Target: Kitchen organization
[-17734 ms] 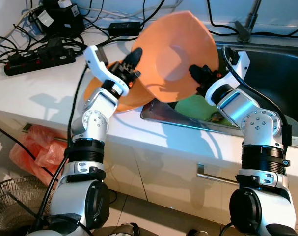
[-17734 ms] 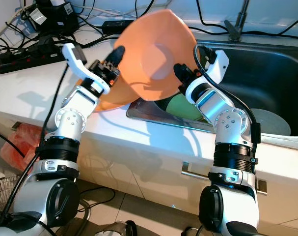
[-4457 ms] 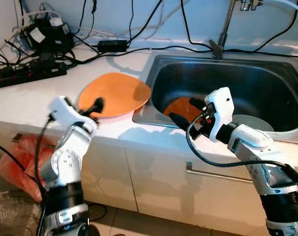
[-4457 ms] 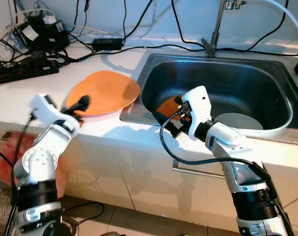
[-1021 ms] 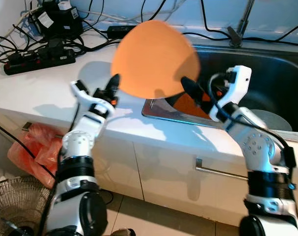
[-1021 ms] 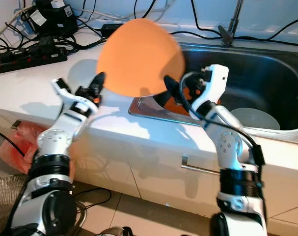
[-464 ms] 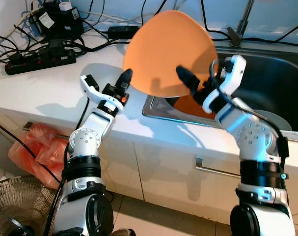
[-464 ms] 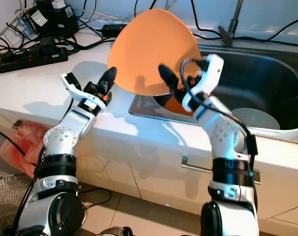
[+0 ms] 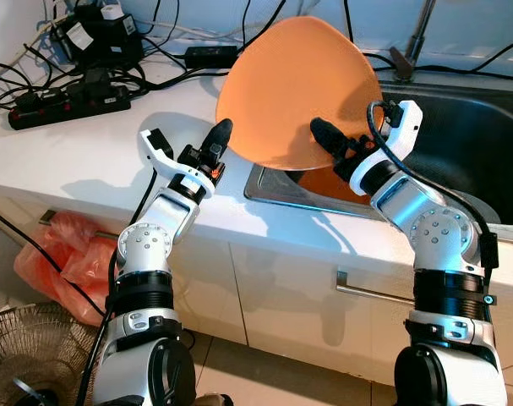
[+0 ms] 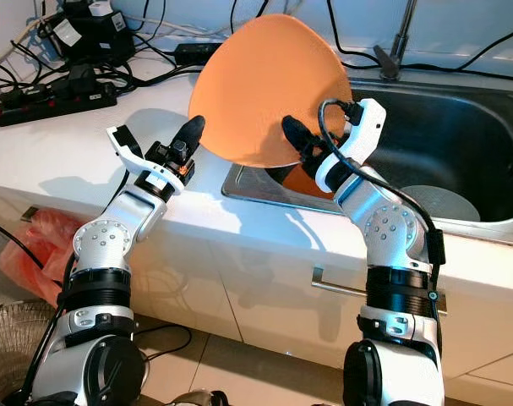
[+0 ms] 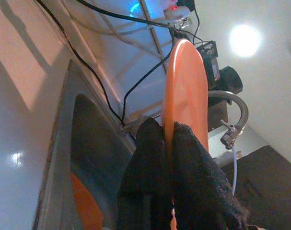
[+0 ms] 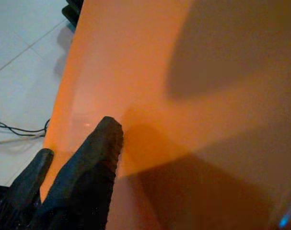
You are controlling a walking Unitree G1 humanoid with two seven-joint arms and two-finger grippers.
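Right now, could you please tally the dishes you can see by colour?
Orange plates: 2, the held orange plate and the orange plate in the sink
Grey dishes: 1, the grey dish in the sink
Total: 3

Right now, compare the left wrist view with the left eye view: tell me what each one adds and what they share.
The left wrist view alone shows the orange plate edge-on, its rim pinched between the left pincer's fingers, with the faucet spout behind.

The left eye view alone shows the right pincer's fingers in front of the plate's face, the power strip and tangled cables on the white counter, and a red bag hanging from a cabinet handle.

Both share the raised plate, the steel sink and a second orange dish inside it.
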